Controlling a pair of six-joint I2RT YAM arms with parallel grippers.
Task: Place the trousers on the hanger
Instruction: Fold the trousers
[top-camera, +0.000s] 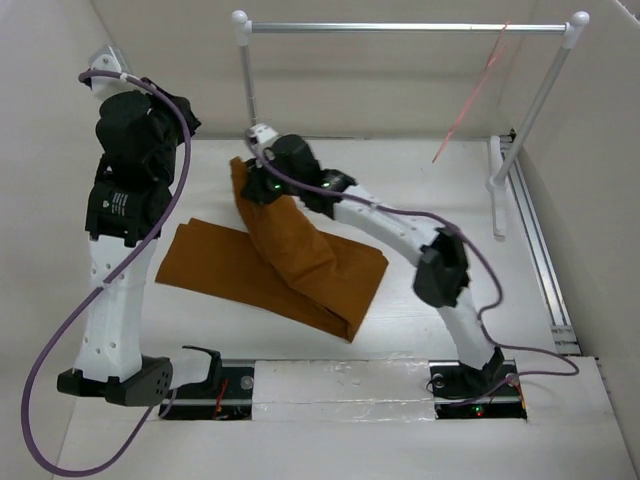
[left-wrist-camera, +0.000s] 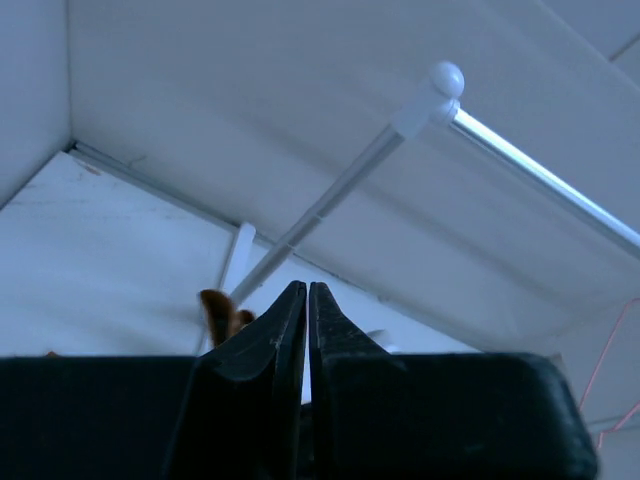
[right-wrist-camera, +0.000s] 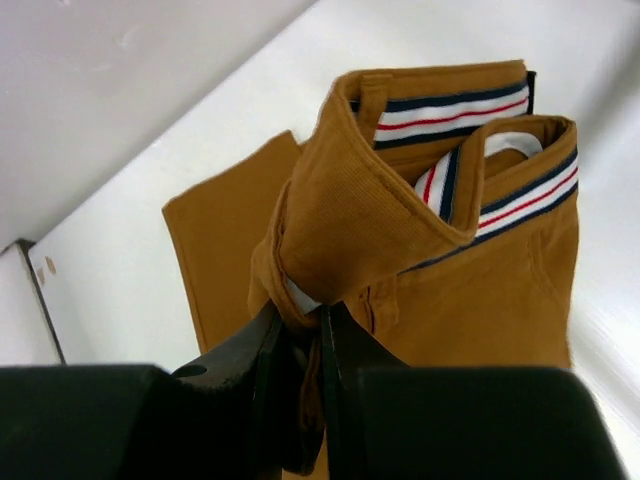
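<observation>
Right wrist view: our right gripper (right-wrist-camera: 300, 325) pinches a waistband fold of the trousers (right-wrist-camera: 470, 300), held above the table (right-wrist-camera: 120, 240), legs lying on it. Soft, floppy cloth, we judge; the thick waistband grips best. Our left gripper (left-wrist-camera: 298, 300) is closed, empty.

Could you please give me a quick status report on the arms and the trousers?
Left gripper shut, empty, raised. Right gripper shut on the trousers at the waistband, legs on table. Hanger hangs on rail, apart from both.
</observation>
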